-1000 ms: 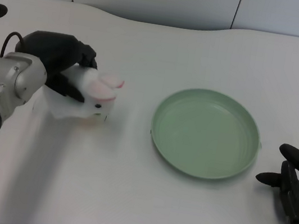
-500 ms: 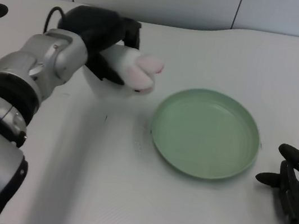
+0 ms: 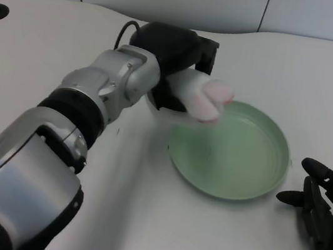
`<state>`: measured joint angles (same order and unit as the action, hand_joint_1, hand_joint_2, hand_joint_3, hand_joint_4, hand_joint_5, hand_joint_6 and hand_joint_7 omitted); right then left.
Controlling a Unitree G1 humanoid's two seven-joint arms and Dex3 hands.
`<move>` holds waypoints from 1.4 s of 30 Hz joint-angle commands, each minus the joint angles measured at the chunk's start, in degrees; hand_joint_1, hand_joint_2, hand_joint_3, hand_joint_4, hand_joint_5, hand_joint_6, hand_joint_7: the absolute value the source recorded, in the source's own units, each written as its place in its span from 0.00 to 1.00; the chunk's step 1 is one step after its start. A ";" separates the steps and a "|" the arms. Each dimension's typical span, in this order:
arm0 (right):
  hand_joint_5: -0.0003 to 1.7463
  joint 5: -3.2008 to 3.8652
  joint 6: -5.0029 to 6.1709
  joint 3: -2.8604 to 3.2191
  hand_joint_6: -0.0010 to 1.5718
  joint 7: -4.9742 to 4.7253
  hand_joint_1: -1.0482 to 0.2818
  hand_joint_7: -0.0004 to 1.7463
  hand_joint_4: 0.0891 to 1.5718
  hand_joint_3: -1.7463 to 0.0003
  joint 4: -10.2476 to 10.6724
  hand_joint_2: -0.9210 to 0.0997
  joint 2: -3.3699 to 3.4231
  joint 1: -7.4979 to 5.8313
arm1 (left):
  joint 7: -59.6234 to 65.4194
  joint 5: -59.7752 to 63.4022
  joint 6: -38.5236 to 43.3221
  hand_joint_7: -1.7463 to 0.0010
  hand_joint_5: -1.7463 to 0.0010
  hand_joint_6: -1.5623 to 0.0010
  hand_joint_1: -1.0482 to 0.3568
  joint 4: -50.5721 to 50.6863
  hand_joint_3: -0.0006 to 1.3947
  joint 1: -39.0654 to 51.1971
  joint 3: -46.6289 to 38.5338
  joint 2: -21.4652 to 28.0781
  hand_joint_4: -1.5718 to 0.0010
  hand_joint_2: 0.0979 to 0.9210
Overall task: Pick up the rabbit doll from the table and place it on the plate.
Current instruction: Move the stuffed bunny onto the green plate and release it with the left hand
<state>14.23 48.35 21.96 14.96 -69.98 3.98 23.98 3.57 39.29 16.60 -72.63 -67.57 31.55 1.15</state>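
Black left hand point(image 3: 174, 53) grips the soft white pink-eared rabbit doll point(image 3: 199, 98), fingers wrapped round its body, over the round green plastic plate's point(image 3: 278, 143) far-left rim — carry it to centre, lower, then release.

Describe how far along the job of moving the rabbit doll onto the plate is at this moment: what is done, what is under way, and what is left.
Done: the left hand has picked up the rabbit doll and holds it clear of the white table. Under way: the doll hangs over the far-left rim of the green plate, not resting on it. Left: lower the doll onto the plate and let go.
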 commanded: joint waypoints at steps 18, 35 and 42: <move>0.58 0.01 1.80 0.33 0.55 0.72 0.50 0.24 0.57 0.84 -0.68 0.00 0.45 -0.52 | 1.83 0.83 -1.86 0.77 0.56 0.39 0.50 -2.82 0.17 0.92 1.90 -9.58 0.45 0.84; 0.59 -0.08 1.93 0.20 0.55 0.32 0.49 0.26 0.57 0.84 -0.16 0.00 0.85 -0.81 | 1.07 1.72 -4.48 0.98 0.92 0.66 0.35 -3.75 0.00 2.15 3.57 -9.40 0.64 0.89; 0.59 -0.42 2.09 0.00 0.55 0.01 0.49 0.27 0.57 0.84 -0.22 0.00 0.63 -0.72 | 0.38 2.71 -6.22 1.00 1.00 0.92 0.19 -3.97 0.01 1.55 4.99 -9.39 0.95 0.96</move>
<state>13.54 50.48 21.76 15.45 -70.29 5.02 23.60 4.80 41.64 10.95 -76.26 -65.43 36.13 -8.62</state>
